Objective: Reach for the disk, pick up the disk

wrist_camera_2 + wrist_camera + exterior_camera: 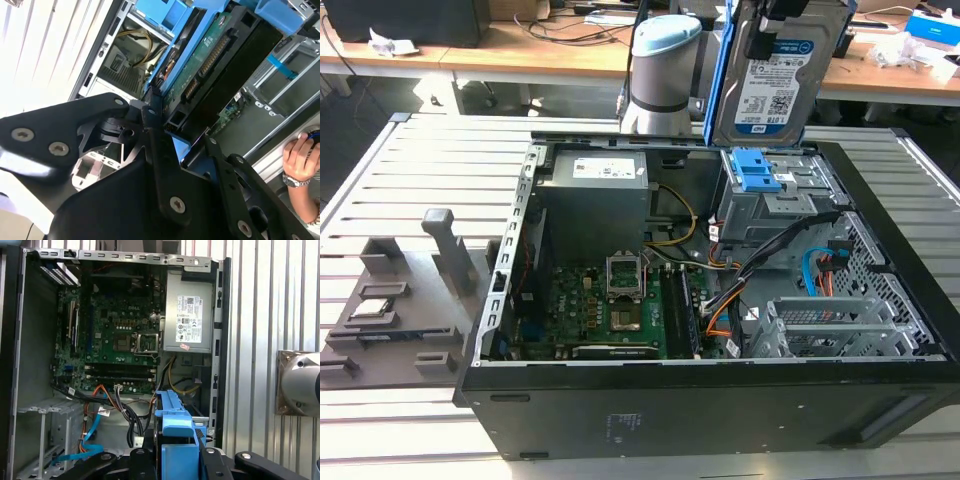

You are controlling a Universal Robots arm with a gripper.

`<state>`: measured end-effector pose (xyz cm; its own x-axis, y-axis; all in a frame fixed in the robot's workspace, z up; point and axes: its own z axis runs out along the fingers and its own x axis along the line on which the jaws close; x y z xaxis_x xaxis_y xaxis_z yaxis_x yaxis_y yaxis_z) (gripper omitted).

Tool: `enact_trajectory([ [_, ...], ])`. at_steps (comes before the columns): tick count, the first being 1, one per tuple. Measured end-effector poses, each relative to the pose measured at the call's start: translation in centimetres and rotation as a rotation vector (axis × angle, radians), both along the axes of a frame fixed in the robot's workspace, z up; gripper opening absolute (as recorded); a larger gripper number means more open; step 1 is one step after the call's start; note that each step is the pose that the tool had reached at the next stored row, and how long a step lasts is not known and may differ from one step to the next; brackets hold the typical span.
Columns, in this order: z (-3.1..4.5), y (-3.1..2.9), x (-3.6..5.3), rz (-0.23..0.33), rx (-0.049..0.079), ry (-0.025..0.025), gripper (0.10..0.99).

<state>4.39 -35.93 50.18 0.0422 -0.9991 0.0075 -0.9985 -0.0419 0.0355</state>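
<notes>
The disk (767,88), a silver hard drive with a white-and-blue label and a blue bracket along its edge, hangs upright above the open computer case (700,400). My gripper (772,20) is shut on its top end. In the second wrist view the disk's green circuit board (210,55) runs away from my gripper (180,137), with black fingers (150,117) on either side of it. The first wrist view has the blue bracket (175,432) clamped in my gripper (175,460), high over the case interior.
Below the disk sits a drive bay with a blue caddy (760,170). A grey power supply box (595,195) and the motherboard (610,310) lie inside the case. A grey fixture (400,300) stands at the exterior view's left. A person's hand (300,155) is near the case.
</notes>
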Motion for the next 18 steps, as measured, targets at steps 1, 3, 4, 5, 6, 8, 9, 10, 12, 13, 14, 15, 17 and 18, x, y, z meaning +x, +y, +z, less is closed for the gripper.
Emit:
enact_trajectory([
  [1,0.00,0.00,0.22,0.000,0.000,0.0000,0.369],
  [3,0.00,0.00,0.99,0.000,0.000,0.0000,0.369],
  [4,0.00,0.00,1.52,0.000,0.000,0.0000,0.369],
  [5,0.00,0.00,1.95,0.000,0.000,0.0000,0.369],
  [6,0.00,0.01,2.55,0.000,0.000,0.0000,0.369],
  [8,0.00,0.01,3.54,0.000,0.000,0.0000,0.369],
  [9,0.00,0.01,3.79,0.000,0.000,0.0000,0.369],
  [10,0.00,0.01,4.16,0.000,0.000,0.0000,0.369],
  [12,-0.01,0.02,4.36,0.000,0.000,0.0000,0.369],
  [13,0.00,0.01,4.38,0.000,0.000,0.0000,0.369],
  [14,0.00,0.01,4.41,0.000,0.000,0.0000,0.369],
  [15,0.00,0.01,4.44,0.000,0.000,0.0000,0.369],
  [17,0.00,-0.01,4.45,0.000,0.000,0.0000,0.369],
  [18,0.01,-0.08,4.45,0.000,0.000,0.0001,0.369],
])
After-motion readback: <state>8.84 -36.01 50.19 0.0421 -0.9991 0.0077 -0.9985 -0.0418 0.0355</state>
